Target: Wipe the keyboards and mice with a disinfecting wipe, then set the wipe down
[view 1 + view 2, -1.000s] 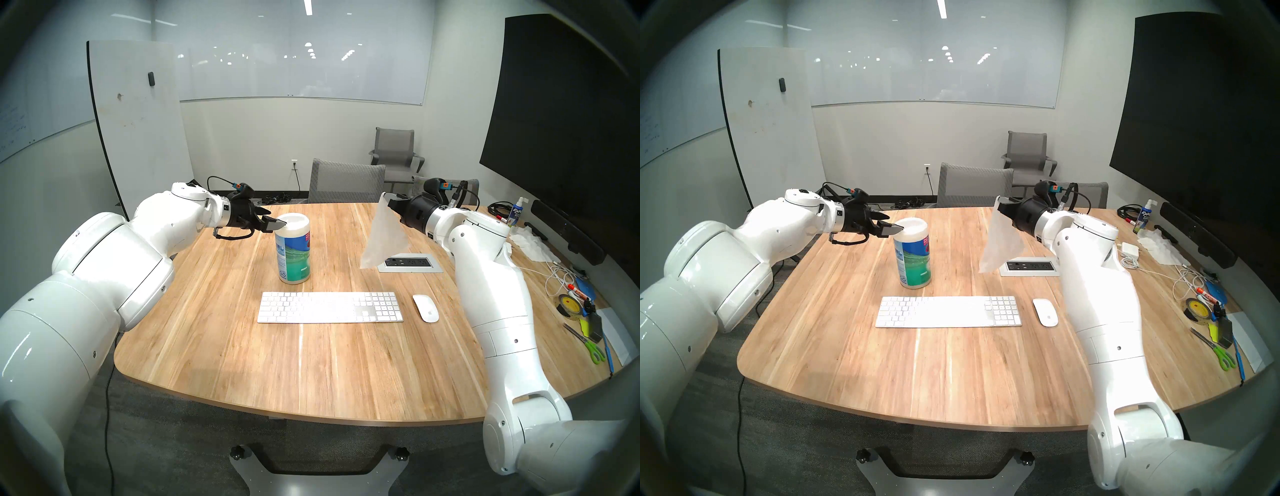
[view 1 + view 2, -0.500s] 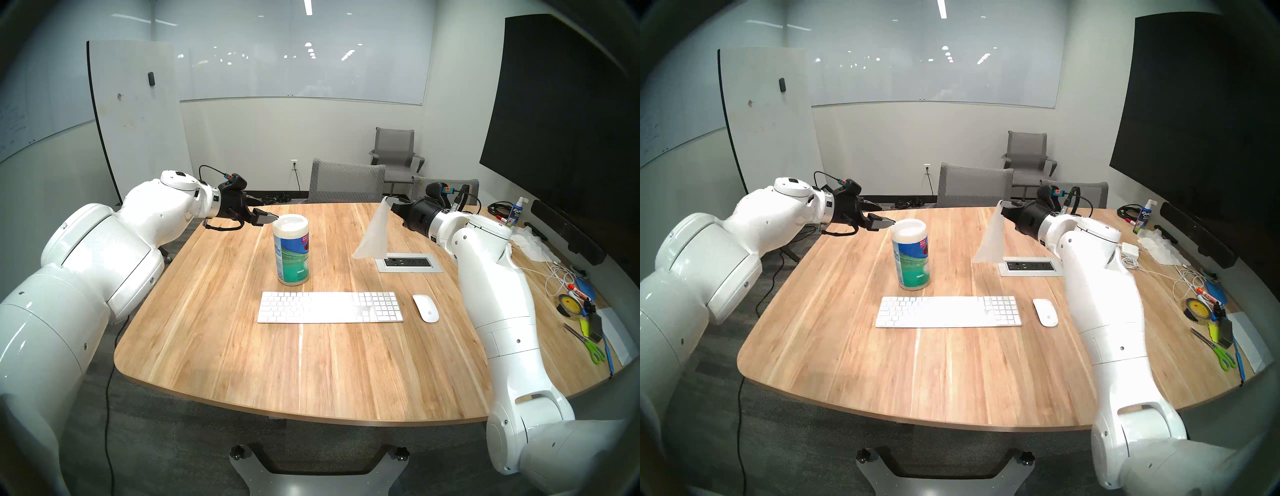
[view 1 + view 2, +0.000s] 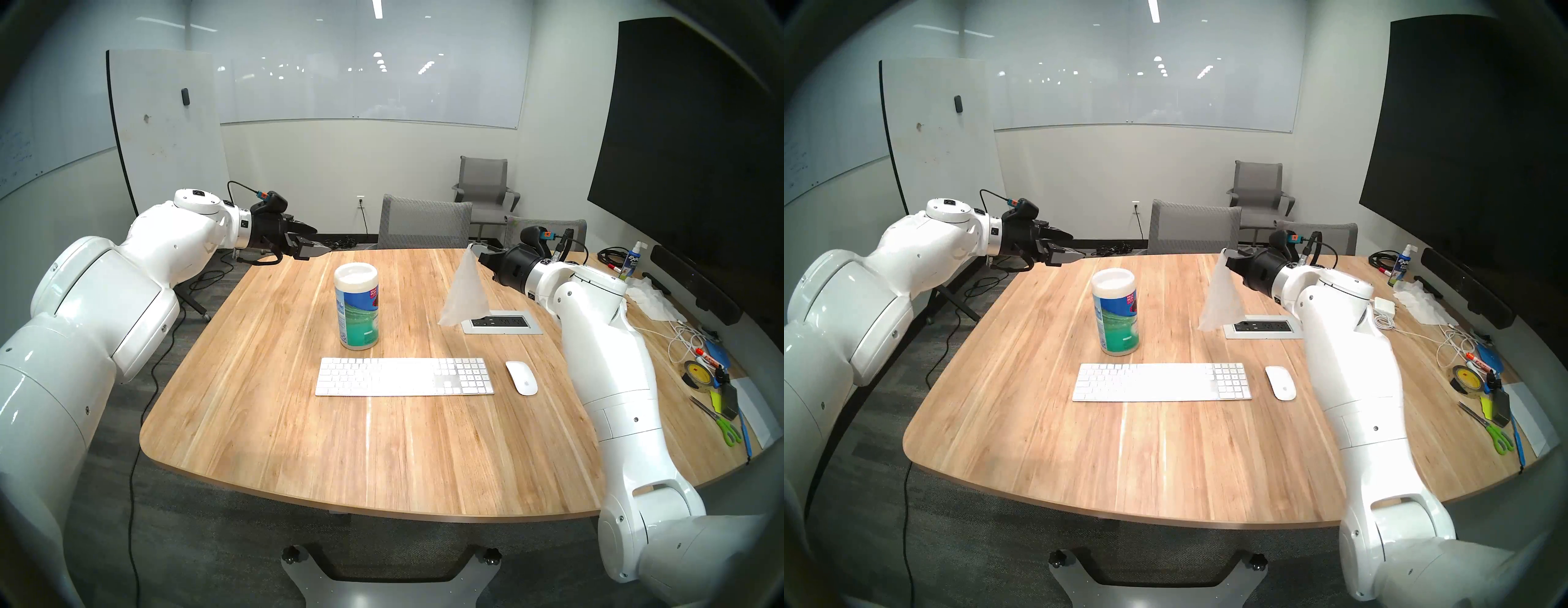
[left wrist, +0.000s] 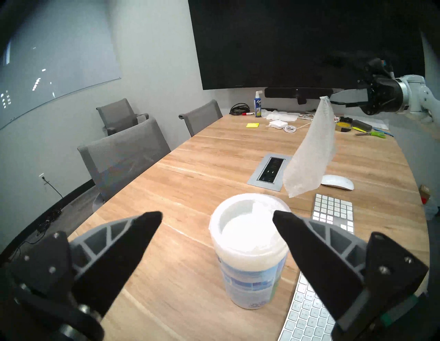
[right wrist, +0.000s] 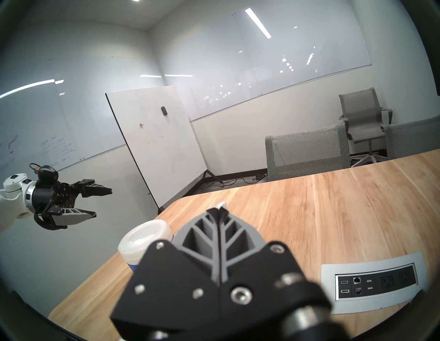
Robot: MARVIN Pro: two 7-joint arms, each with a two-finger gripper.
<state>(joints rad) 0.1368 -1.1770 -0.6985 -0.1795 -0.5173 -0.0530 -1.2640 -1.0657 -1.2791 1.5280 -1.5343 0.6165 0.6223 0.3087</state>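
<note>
Lying nearest on the desk [image 3: 382,458], the keyboard [image 3: 403,376] and mouse [image 3: 521,377] are clear all round; behind, the wipe canister [image 3: 357,305], its label unreadable. The left gripper [image 3: 316,244], spread, has lifted away from it. The right gripper [image 3: 478,256] pinches the hanging wipe [image 3: 464,293].

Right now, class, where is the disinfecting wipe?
In the head view the wipe hangs in the air right of centre, pinched at its top corner by the right end effector, above the table between the wipe canister and the power outlet panel.
</note>
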